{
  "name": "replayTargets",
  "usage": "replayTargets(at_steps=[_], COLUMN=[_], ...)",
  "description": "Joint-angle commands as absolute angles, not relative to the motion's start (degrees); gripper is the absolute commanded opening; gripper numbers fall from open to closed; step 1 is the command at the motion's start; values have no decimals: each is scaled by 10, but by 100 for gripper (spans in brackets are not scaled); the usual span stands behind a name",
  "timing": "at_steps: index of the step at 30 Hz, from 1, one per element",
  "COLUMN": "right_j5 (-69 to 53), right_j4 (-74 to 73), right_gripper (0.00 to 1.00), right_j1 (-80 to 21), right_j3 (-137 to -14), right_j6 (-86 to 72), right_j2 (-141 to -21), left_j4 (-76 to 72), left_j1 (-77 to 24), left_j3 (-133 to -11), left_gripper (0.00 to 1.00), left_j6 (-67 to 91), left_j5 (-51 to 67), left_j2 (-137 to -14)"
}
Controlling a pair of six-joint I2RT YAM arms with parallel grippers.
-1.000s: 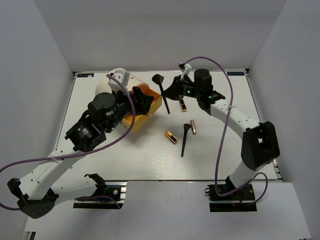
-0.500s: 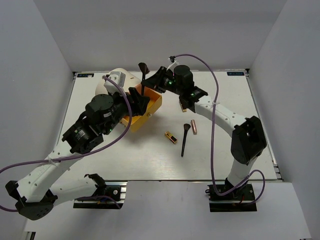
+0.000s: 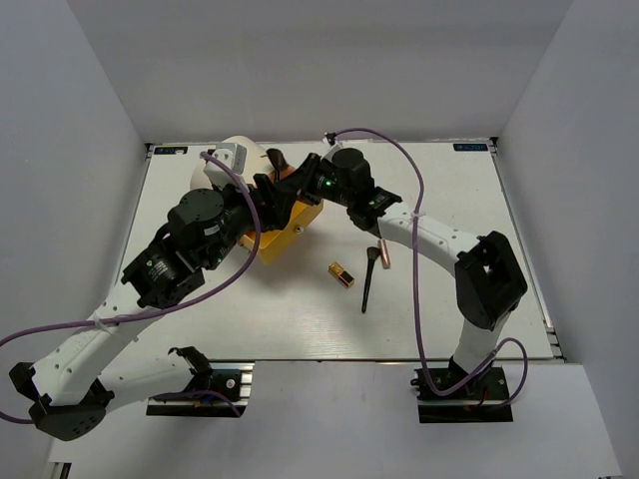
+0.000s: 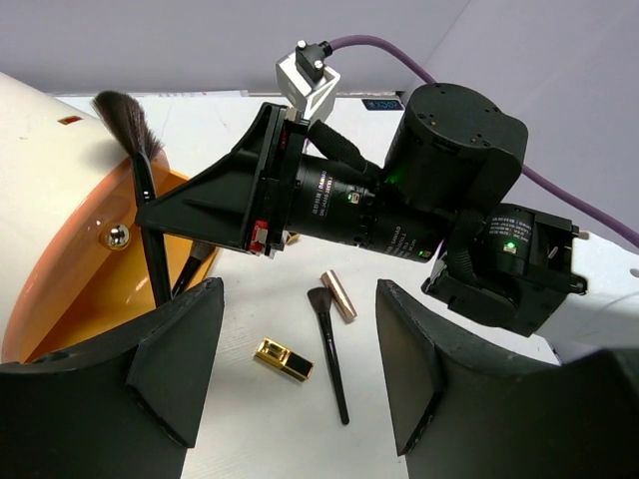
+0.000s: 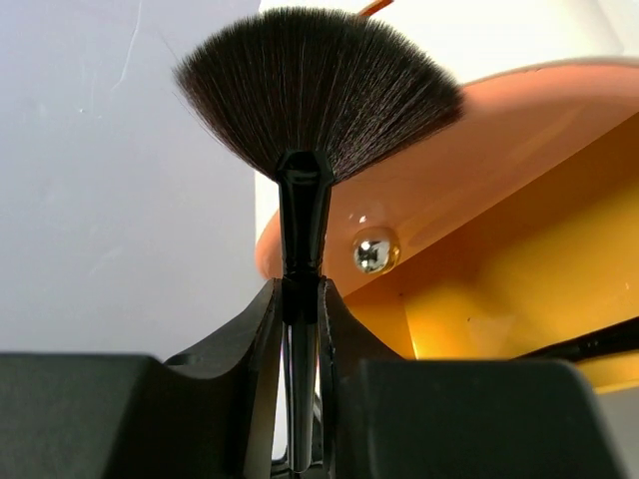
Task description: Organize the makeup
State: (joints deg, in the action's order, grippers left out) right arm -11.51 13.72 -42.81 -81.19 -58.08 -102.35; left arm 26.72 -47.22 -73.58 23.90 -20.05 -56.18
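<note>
My right gripper [image 3: 287, 182] is shut on a black fan brush [image 5: 318, 88], bristles up, at the open orange drawer [image 3: 291, 229]. The left wrist view shows the fan brush [image 4: 139, 165] with its handle reaching down into the drawer [image 4: 75, 289], beside another brush [image 4: 197, 267] lying inside. My left gripper [image 3: 279, 205] is open and empty next to the drawer. On the table lie a gold-and-black lipstick [image 3: 341, 274], a black brush [image 3: 367, 282] and a rose-gold tube [image 3: 384, 253]. They also show between my left fingers: lipstick [image 4: 283, 359], brush [image 4: 330, 351], tube [image 4: 338, 295].
The big cream cylinder [image 3: 236, 153] with the orange drawer stands at the back left, between both arms. White walls close the table on the left, back and right. The right arm reaches across the table's middle.
My right gripper has carried the fan brush left from the table's back middle to the orange drawer. The left arm has shifted slightly. The lipstick, brush and tube have not moved.
</note>
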Motion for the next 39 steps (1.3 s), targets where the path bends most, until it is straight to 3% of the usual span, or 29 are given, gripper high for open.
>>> replayTargets(at_steps=[1, 9, 23, 35, 39], right_j5=[-93, -98, -112, -127, -129], right_j4=[178, 205, 224, 226, 239], right_gripper=[0, 5, 40, 42, 49], right_j1=[-426, -427, -428, -425, -425], right_j3=[-808, -787, -776, -762, -751], right_j6=[-577, -568, -555, -546, -524], right_j2=[-1034, -1049, -1045, -1027, -1012], left_j4=[266, 267, 267, 271, 267], left_j1=[-475, -475, -475, -475, -475], left_j3=[-737, -733, -735, -731, -731], left_gripper=[72, 72, 73, 73, 73], left_j6=[240, 245, 248, 254, 253], left_j5=[-209, -207, -201, -197, -192], left_j2=[-550, -548, -550, -545, -546])
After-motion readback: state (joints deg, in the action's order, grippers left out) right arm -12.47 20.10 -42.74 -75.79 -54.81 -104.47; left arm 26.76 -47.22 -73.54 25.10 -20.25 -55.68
